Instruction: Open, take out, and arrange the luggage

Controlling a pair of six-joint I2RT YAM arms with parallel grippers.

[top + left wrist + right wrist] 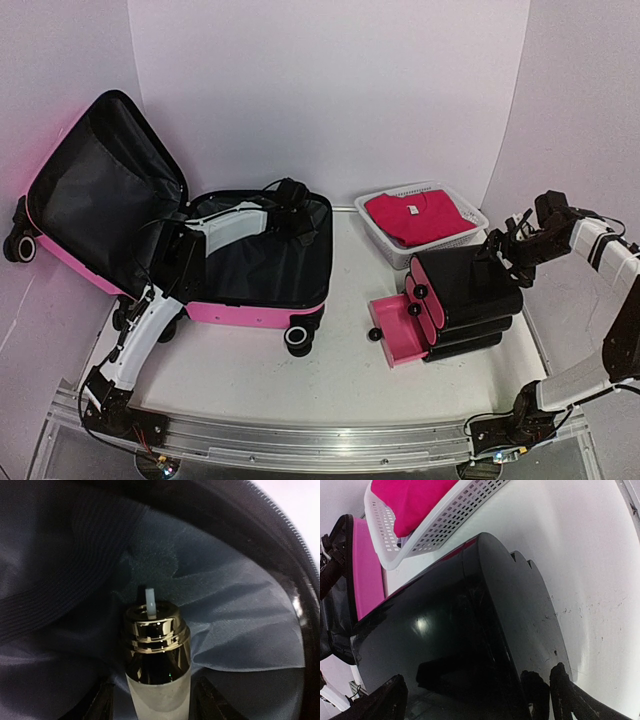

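Note:
The pink luggage [255, 312] lies open at the left, its lid [100, 190] leaning back, black lining showing. My left gripper [292, 216] reaches into the lower half. In the left wrist view it [156, 702] is part open around a frosted bottle [157, 650] with a shiny metal collar, a finger on each side, dark lining [230, 610] behind. My right gripper [498, 248] is open at the top rear of the stack of black cases [470, 290]. In the right wrist view its [480, 700] fingers stand wide apart over the top case [470, 620].
A white mesh basket [472, 226] holding a pink garment [415, 215] stands behind the stack; it also shows in the right wrist view [445, 517]. A pink drawer [395, 328] sticks out at the stack's left. The luggage's pink side [366, 570] shows far left.

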